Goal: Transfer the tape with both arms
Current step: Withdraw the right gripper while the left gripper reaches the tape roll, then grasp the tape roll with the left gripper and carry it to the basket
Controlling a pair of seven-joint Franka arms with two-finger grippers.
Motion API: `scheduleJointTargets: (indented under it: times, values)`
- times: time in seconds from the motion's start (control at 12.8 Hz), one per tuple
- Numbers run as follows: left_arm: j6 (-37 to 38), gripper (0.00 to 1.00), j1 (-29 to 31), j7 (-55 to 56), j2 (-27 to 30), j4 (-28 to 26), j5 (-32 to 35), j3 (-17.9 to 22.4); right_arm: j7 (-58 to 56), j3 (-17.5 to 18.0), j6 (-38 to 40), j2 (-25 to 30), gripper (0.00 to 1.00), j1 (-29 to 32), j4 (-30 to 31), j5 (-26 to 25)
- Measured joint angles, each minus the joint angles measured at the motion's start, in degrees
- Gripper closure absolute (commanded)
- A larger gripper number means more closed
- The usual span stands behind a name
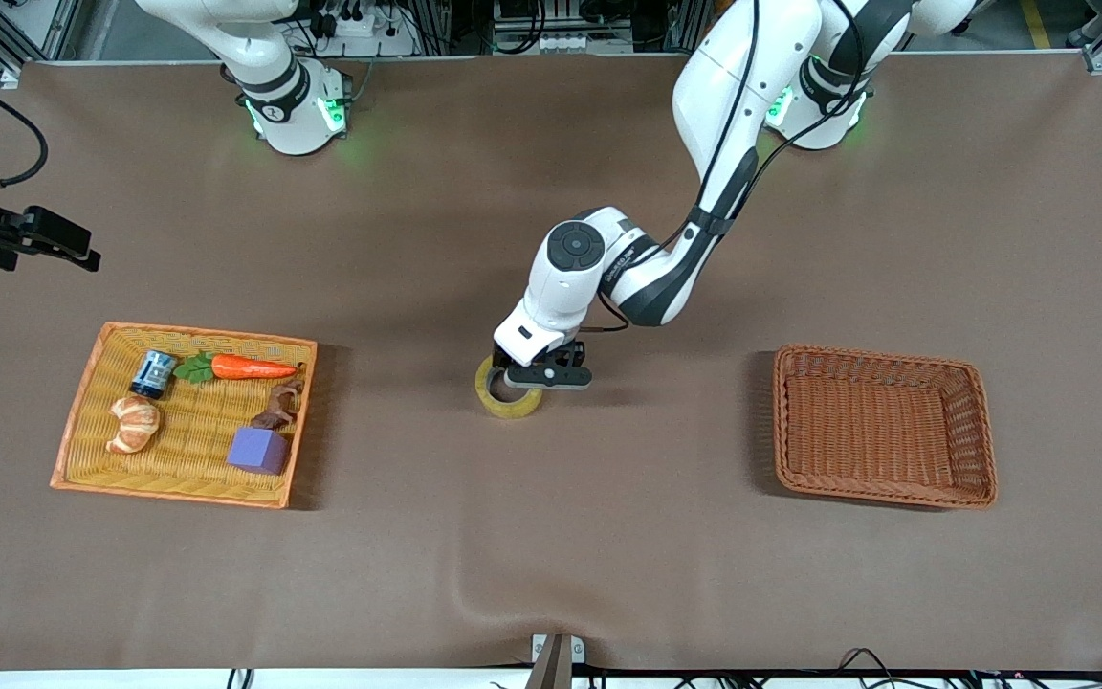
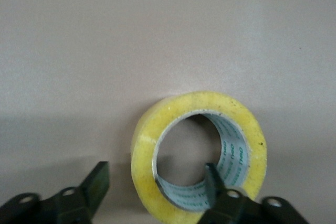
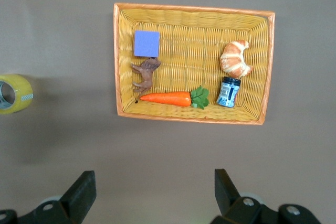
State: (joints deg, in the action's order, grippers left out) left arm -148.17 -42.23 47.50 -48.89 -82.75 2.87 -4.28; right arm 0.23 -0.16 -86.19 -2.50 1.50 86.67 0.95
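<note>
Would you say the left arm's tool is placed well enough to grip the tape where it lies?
Probably yes: the left tool is down at the tape, one finger in its core, one outside, its wall between.

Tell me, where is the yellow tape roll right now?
The tape lies on the brown table about midway between the yellow basket and the brown basket. The left gripper straddles its wall, one finger through the hole.

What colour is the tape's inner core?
Grey, with green printed lettering, inside the tape's yellow translucent ring; the left wrist view shows it best.
</note>
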Motion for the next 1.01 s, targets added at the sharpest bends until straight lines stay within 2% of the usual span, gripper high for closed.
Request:
scheduleJointTargets:
  times: [0.16, 0.23, 0.39, 0.78, 1.01]
  values:
    - [-0.69, 0.41, 0.0, 0.0, -0.61, 0.15, 2.22, 0.07, 0.0, 0.04, -0.42, 0.01, 0.0, 0.0, 0.0, 0.0]
    - [-1.14, 0.54, 0.0, 0.0, -1.0, 0.15, 3.33, 0.08, 0.0, 0.15, -0.4, 0.03, 0.0, 0.0, 0.0, 0.0]
    - [-2.86, 0.98, 0.0, 0.0, -1.81, 0.16, 4.63, 0.08, 0.0, 0.27, -0.34, 0.06, 0.0, 0.0, 0.0, 0.0]
    - [-3.59, 1.0, 0.61, 0.05, -1.99, 0.92, 5.76, 0.58, 0.0, 0.31, -0.33, 0.06, 0.0, 0.0, 0.0, 0.0]
    - [-1.12, 1.0, 4.54, 0.07, 2.22, 1.11, 5.77, 0.86, 0.0, 0.3, -0.34, 0.06, 0.0, 0.01, 0.0, 0.0]
